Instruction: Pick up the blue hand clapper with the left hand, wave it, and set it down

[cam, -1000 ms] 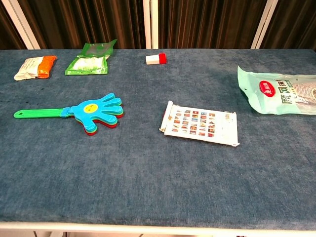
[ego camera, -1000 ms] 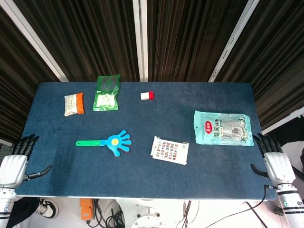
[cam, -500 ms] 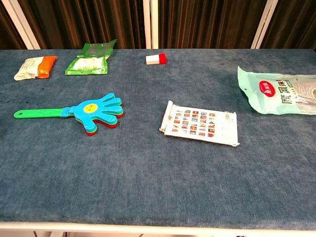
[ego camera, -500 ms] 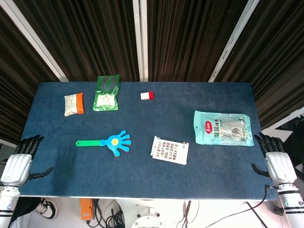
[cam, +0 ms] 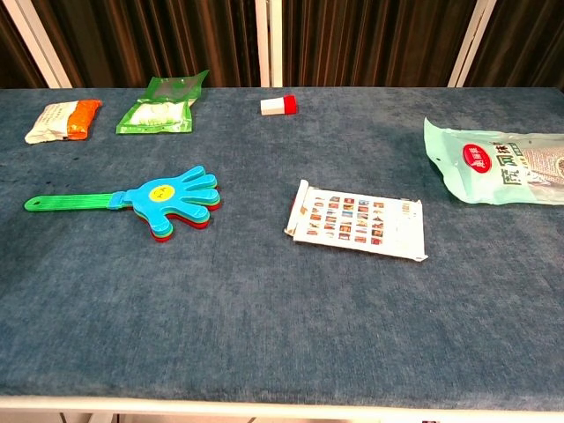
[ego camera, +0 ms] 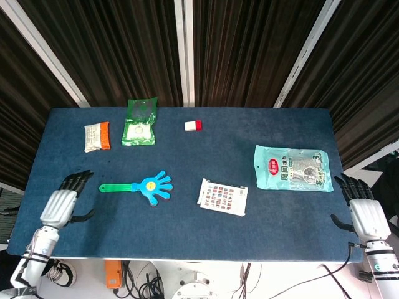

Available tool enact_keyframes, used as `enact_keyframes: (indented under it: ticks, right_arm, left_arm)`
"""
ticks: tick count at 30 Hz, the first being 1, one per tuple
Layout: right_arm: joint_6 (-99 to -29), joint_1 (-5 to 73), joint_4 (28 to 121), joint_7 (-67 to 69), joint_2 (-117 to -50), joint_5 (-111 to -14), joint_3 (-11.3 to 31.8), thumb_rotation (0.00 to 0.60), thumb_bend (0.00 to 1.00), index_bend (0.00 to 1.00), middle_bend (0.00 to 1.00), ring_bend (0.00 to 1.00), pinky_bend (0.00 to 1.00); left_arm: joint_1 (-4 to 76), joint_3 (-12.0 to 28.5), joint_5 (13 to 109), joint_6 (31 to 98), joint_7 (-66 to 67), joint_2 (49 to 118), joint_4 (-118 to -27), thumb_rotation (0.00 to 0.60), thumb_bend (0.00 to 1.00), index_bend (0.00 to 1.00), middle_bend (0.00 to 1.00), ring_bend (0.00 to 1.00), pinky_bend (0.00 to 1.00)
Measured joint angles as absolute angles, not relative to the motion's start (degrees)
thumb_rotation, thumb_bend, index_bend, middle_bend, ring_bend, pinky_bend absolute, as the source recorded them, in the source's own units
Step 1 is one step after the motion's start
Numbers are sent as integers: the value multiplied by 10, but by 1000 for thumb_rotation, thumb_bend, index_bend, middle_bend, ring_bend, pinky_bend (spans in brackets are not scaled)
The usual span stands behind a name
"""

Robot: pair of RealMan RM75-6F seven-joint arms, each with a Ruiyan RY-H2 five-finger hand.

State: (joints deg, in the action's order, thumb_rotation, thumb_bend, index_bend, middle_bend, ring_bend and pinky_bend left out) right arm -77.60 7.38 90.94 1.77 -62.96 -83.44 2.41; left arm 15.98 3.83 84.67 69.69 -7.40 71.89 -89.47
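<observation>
Blue hand clapper (ego camera: 149, 185): lies flat on the blue table (ego camera: 187, 237), left of centre, untouched. Blue palm with a yellow round sticker, fingers pointing right; green handle (ego camera: 115, 187) running left; red and green layers show under the blue one in the chest view.

Left hand (ego camera: 60, 204): over the table's near-left part, near the end of the green handle but apart from it. Fingers spread and extended toward the far side, thumb out to the right; holds nothing. Seen in the head view only.

Right hand (ego camera: 365, 215): off the table's right edge, fingers apart and extended, thumb toward the table; holds nothing. Head view only.

Sheet of small coloured pictures (ego camera: 222, 197): flat, just right of the clapper, apart from it.

Pale green printed pouch (ego camera: 292, 169): flat, right side of the table.

Small white and red block (ego camera: 192, 126): far side, near the middle.

Green packet (ego camera: 139, 123): far left side, white contents showing.

White and orange packet (ego camera: 96, 136): just left of the green packet, apart from it.
</observation>
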Motion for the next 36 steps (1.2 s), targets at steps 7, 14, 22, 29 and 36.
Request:
enact_keyframes:
  ticks: [7,14,22,29,36]
  right_arm:
    - [-774,74,901,30,-628,-831,26,600,156,0,0,0,0]
    - [-770,74,893,41,-626,-827,27,600,156,0,0,0,0]
    - [-765,75,884,50,-626,-825,27,600,156,0,0,0,0]
    - [-764,76,885,51,-623,-825,29,600,156,0,0,0,0]
    - [-764,76,884,52,-623,-824,29,600,156,0,0,0,0]
  left_arm:
    - [205,65,800,639,-67,776,-861,600,262,64,27,0,0]
    - [248,81,765,586,-55,832,-811,600,263,92,36,0,0]
    - [279,91,715,532,-60,867,-788,600,262,112,40,0,0]
    - [295,95,705,514,-74,890,-757,600,262,152,45,0,0]
    - [307,94,696,500,-77,906,-726,600,266,180,45,0,0]
